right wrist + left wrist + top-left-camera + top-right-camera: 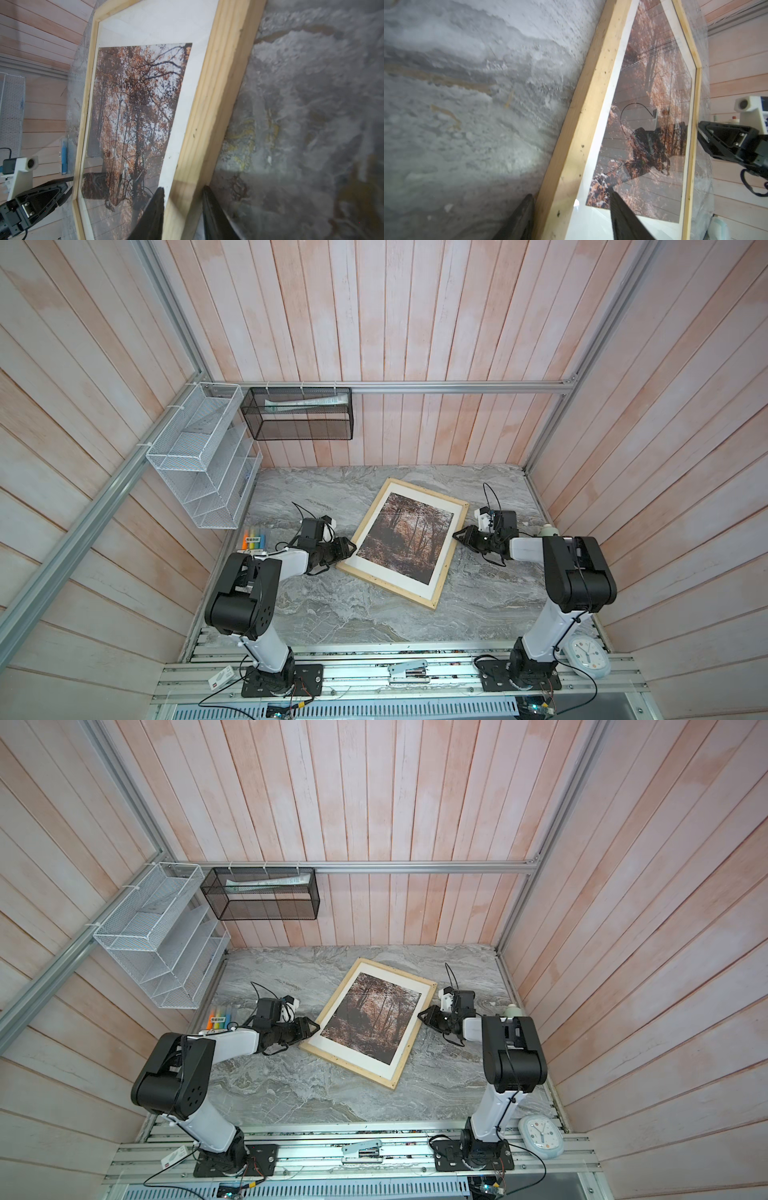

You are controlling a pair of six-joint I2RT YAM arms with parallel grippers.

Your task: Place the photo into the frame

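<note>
- Already the photo (409, 537) sits inside the frame (216, 104), behind a white border and a shiny pane that mirrors the arms. The frame lies skewed near the middle of the bench (316, 605), with one corner toward the back edge and another toward the front edge.
- At the long side facing the bench's left edge, the left pincer (352, 548) straddles the wooden strip. One finger is outside by the bench and one is over the pane. I cannot tell whether it clamps or only brackets the wood.
- At the opposite long side, the right pincer (455, 536) is narrowed onto the strip with a finger on each face, so it is holding the frame.
- Taking opposite sides probably lets the two arms steady or square the frame by its wood while keeping pressure off the pane and print.
- The insertion looks done, so what remains seems to be settling the frame and letting go.
- An uneven pull could twist or slide it.
</note>
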